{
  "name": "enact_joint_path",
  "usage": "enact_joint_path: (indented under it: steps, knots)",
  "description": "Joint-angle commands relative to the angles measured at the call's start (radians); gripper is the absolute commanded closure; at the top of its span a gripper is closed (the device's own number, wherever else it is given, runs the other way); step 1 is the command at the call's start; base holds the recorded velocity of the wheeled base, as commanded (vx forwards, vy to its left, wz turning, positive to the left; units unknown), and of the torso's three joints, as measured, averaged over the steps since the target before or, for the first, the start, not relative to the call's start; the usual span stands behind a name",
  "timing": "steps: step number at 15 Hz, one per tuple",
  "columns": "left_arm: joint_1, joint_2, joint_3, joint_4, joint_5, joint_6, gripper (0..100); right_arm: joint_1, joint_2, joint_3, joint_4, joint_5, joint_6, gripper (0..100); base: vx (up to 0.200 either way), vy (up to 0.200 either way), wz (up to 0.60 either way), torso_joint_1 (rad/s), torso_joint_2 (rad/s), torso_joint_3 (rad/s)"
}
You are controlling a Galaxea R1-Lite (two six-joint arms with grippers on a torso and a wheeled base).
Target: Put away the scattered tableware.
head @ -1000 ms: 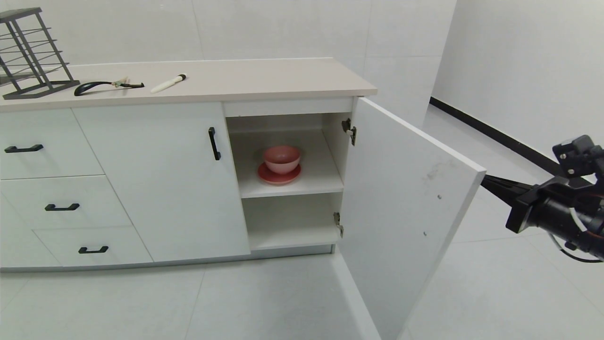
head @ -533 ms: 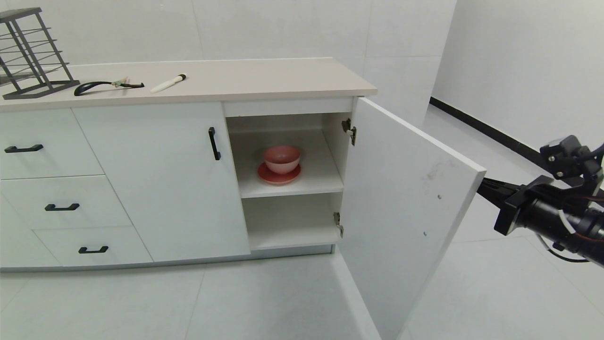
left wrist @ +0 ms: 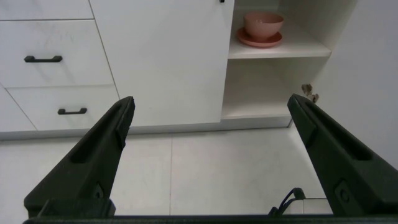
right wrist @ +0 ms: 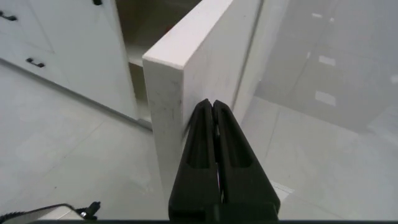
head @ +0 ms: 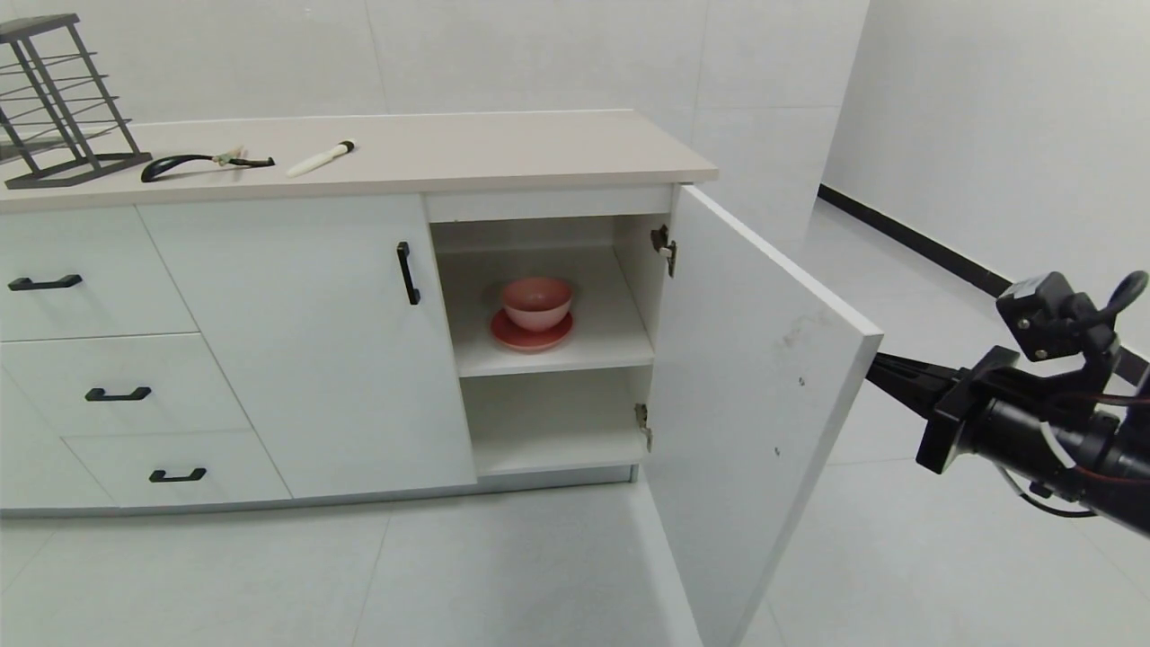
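The pink bowl (head: 536, 302) is seen sitting on the pink plate (head: 531, 338) on the upper shelf (head: 611, 350) of the cupboard (head: 305, 341), whose door (head: 764, 359) is swung wide open. The right tool (right wrist: 212, 109) is pressed shut with nothing held, and is placed at the outer side of the door, close to its free edge; the door is touched by its tips. The left tool (left wrist: 209, 102) is spread wide open, with nothing held, and is pointed at the cupboard, well apart from it. If the door is to be pushed shut, the thin tips could be slid off the edge, because so little of the door is met there. If it is pushed too fast, the door could be slammed and the bowl shaken on its plate. A black-handled utensil (head: 193, 163) and a white utensil (head: 321, 158) are seen lying on the desk (head: 503, 144) near a wire rack (head: 58, 99), so the job might be left half done if the door is closed first
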Motion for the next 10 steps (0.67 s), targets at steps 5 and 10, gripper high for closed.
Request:
enact_joint_path:
  steps: [5, 10]
  knots:
    - [0.000, 0.000, 0.000, 0.001, 0.000, 0.000, 0, 0.110, 0.020, -0.027, -0.002, 0.001, 0.001, 100, 0.000, 0.000, 0.00, 0.000, 0.00, 0.000]
    - [0.000, 0.000, 0.000, 0.000, 0.000, -0.002, 0, 0.202, 0.169, -0.101, -0.086, -0.003, 0.001, 100, 0.000, 0.000, 0.00, 0.000, 0.00, 0.000]
